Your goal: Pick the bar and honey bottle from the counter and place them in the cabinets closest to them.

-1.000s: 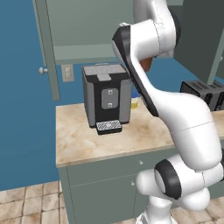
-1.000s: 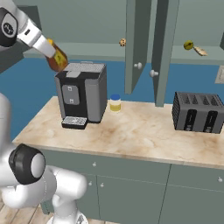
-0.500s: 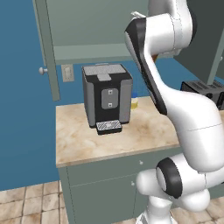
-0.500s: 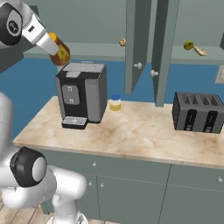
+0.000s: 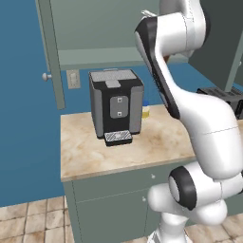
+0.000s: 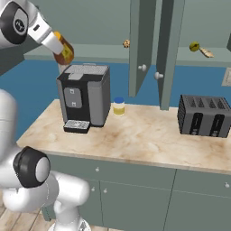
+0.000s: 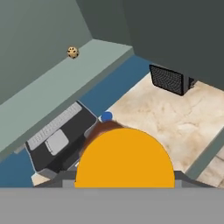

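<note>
item: honey bottle (image 6: 63, 49), tilted, pinched in my jaws, held high above the coffee machine (image 6: 84, 97) at the surface's (image 6: 149, 140) left end, level with the open cabinets' (image 6: 144, 43) shelf.

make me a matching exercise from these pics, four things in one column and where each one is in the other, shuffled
Things:
1. honey bottle
2. toaster
3. coffee machine
4. small round ball

Places:
A. on the open cabinet's shelf
B. at the counter's right end in the right base view
C. held in the gripper, above the coffee machine
D. at the counter's left end in the right base view

Pairs: 1-C, 2-B, 3-D, 4-A
</note>
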